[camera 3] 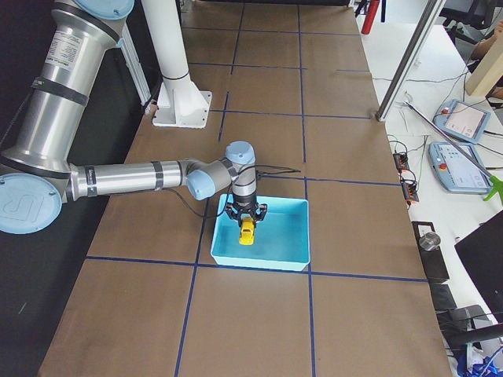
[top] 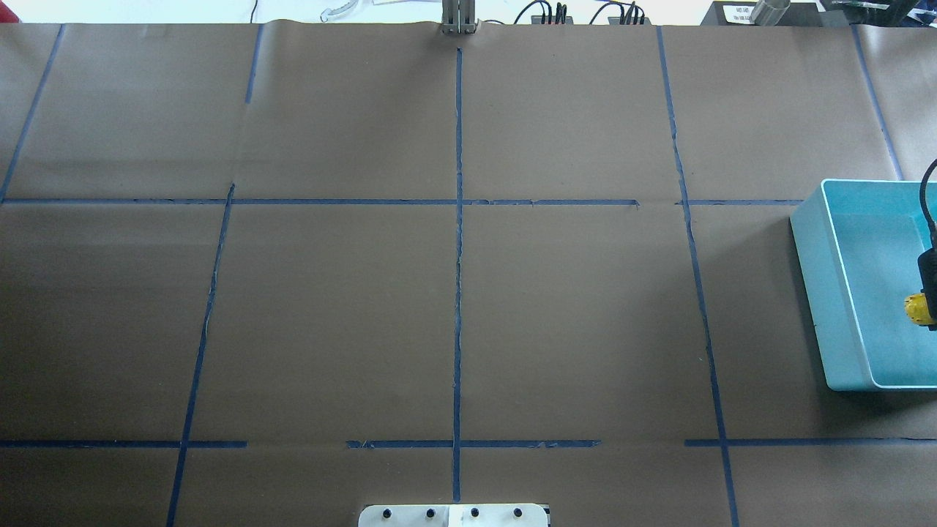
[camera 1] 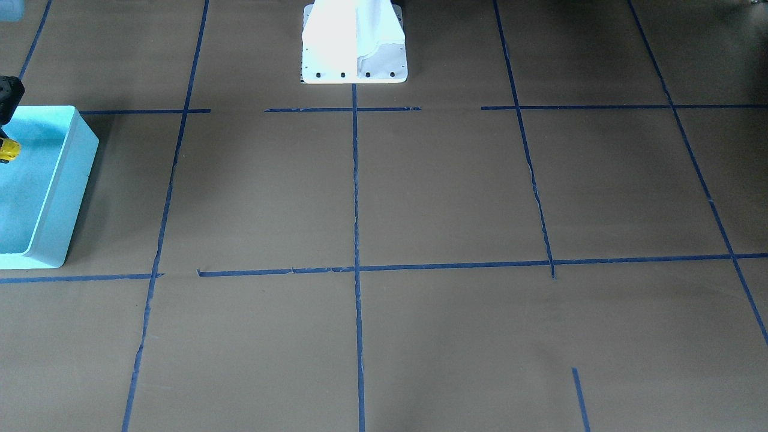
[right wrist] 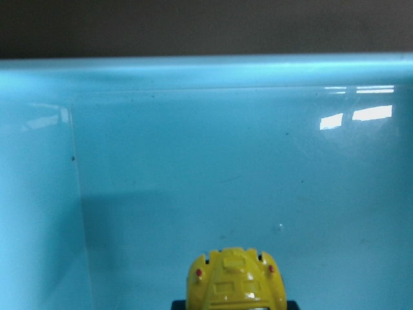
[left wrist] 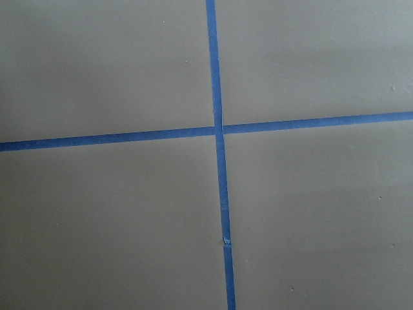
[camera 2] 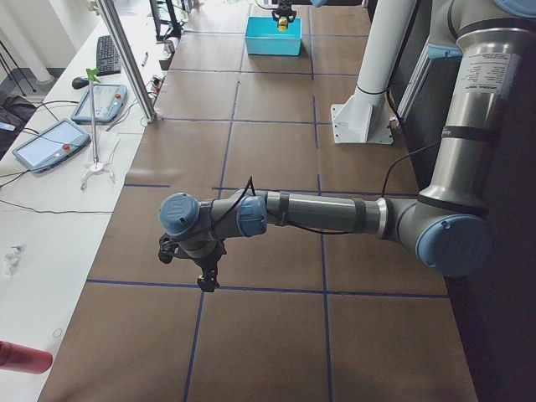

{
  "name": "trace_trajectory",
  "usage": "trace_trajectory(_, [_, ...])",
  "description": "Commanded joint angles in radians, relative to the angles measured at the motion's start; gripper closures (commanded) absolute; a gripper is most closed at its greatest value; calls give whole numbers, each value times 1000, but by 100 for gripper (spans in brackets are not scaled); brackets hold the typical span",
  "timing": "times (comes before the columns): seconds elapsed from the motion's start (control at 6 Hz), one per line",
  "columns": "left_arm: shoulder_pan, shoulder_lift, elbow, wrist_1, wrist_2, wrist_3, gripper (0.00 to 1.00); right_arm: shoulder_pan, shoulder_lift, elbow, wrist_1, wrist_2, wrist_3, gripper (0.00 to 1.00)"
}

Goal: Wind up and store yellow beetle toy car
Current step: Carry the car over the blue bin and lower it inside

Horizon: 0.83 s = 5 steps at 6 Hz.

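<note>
Beetle toy car [camera 3: 247, 233], yellow, pinched by right gripper [camera 3: 246, 223] over light blue bin [camera 3: 292, 253]; left gripper [camera 2: 204, 273] far off, can't tell spread or closed

A brown table [camera 1: 450, 192] crossed by blue tape lines [camera 1: 355, 180] is seen. A white robot base [camera 1: 354, 42] is set at 12 o'clock. At 9 o'clock a light blue bin [camera 1: 66, 180] is cut by the edge. Over it a yellow toy car [camera 1: 7, 150] is seen just beneath the dark right tool [camera 1: 5, 135].
</note>
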Motion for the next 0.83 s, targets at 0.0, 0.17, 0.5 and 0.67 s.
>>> trace_trajectory(0.0, [0,0,-1,0,0,0,0,-9,0,-117,159,13,55,99])
trace_trajectory(0.17, [0,0,-1,0,0,1,0,-44,16,-129,160,11,98,99])
trace_trajectory(0.5, [0,0,-1,0,0,2,0,-84,58,-146,160,5,120,98])
trace_trajectory(0.67, [0,0,0,0,0,2,0,-89,94,-187,162,7,120,95])
